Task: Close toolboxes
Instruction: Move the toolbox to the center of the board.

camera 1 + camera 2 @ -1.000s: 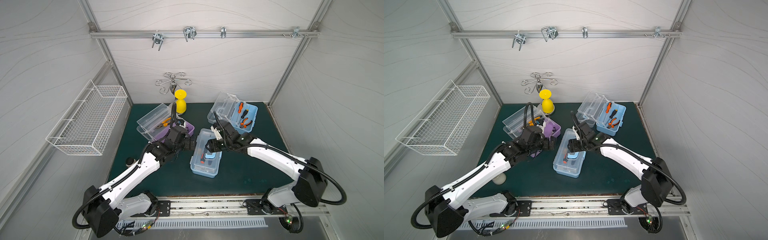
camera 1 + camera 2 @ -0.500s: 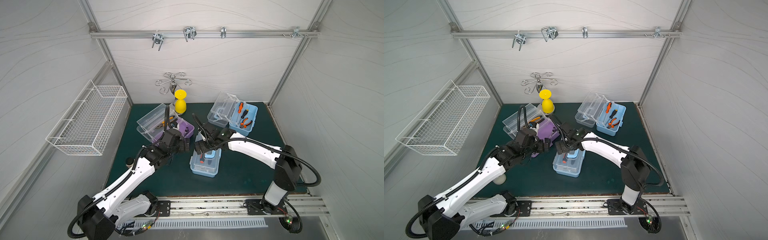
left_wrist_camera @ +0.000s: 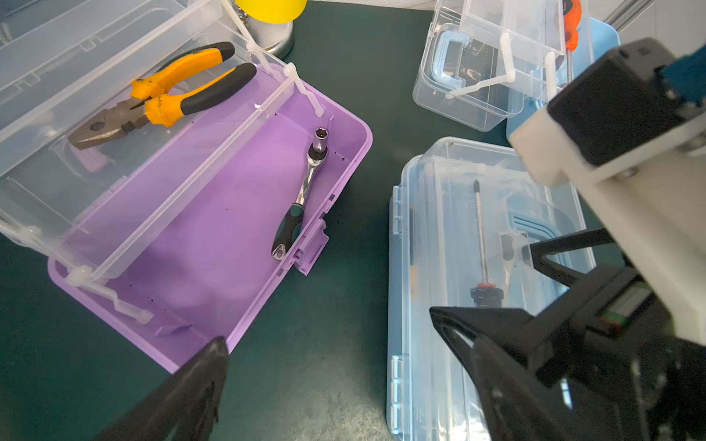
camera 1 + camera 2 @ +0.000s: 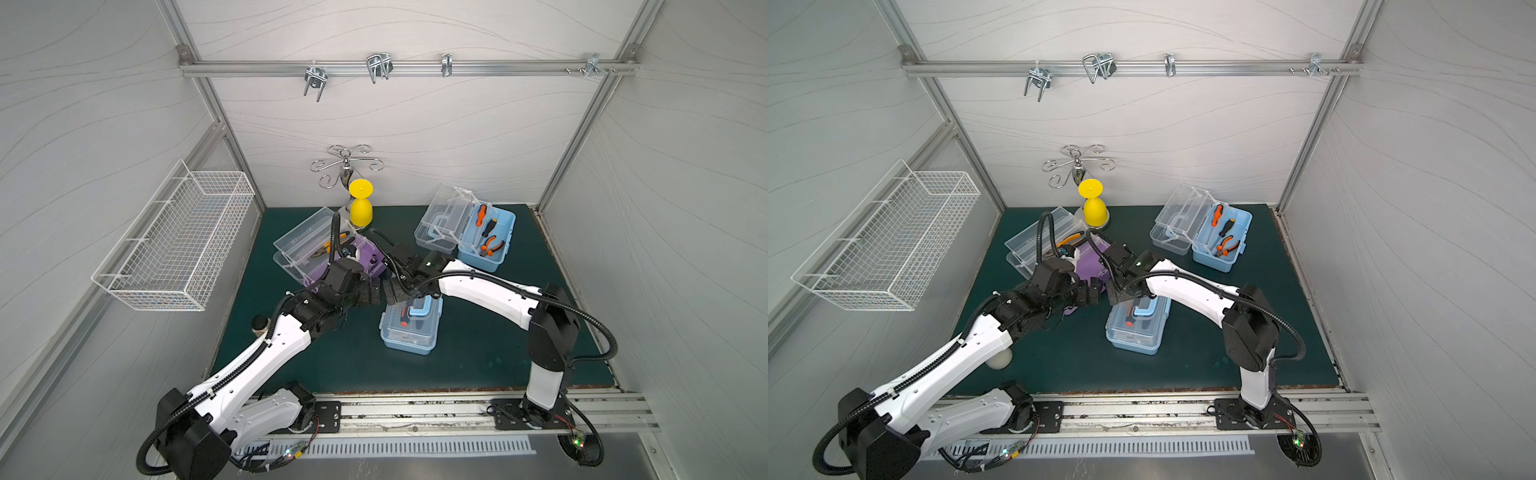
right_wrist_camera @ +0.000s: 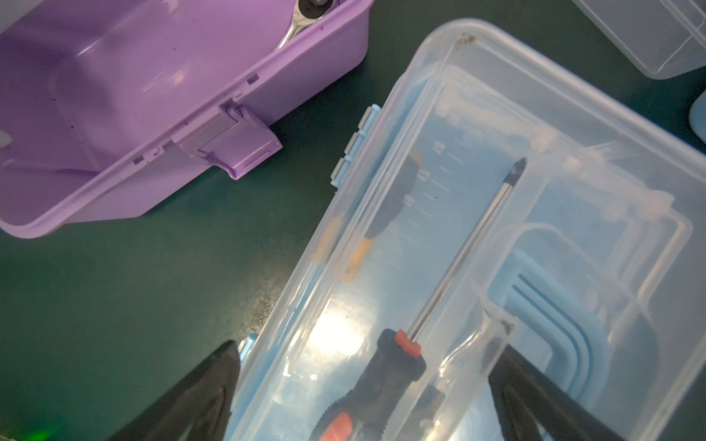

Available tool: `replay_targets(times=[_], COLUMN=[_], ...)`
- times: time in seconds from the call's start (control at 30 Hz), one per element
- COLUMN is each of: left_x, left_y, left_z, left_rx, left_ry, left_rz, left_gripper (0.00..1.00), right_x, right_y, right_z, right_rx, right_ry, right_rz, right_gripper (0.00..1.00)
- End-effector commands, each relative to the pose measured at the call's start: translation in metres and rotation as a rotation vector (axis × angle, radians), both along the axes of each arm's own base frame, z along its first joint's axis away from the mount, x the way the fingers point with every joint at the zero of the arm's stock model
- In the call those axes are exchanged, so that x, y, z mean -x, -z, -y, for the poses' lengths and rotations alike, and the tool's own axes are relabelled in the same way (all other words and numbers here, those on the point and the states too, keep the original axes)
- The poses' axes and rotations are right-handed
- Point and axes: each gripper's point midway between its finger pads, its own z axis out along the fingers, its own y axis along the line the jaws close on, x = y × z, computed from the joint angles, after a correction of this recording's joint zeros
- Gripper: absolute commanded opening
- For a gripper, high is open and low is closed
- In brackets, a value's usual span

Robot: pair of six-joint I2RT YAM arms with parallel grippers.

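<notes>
On the green mat (image 4: pixel 478 357) are set an open purple box (image 4: pixel 368 257), a near blue box (image 4: pixel 409 334) with lid down, an open far blue box (image 4: pixel 486 241) and a hook stand (image 4: pixel 344 164).

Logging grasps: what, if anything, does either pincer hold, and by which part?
Nothing is held: left pincer and right pincer are both open and empty.

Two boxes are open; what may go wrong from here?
1. The left tool and right tool almost meet beside the purple box; they might collide.
2. The pliers lie loose in its clear tray; closing may shift or jam them.
</notes>
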Motion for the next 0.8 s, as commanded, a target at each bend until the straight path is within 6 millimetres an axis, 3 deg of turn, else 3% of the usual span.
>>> replay_targets(times=[0.0,0.27,0.77], left_x=[-0.005,-0.006,-0.008], left_y=[-0.004,-0.002,-0.001], left_z=[0.002,0.004,0.009], left_rx=[0.029,0.033,0.043], left_ry=[-0.013,-0.009,0.001], left_rz=[0.017,0.01,0.004], left_gripper=[0.99,0.99,0.99], right_x=[0.019,0.026,0.032], right_y=[0.058,0.08,0.09], right_z=[0.055,0.114,0.214], right_rx=[0.305,0.381,0.357], right_ry=[-0.004,0.09,0.316], right_rz=[-0.115,-0.164,-0.221], right_gripper=[0.99,0.99,0.99])
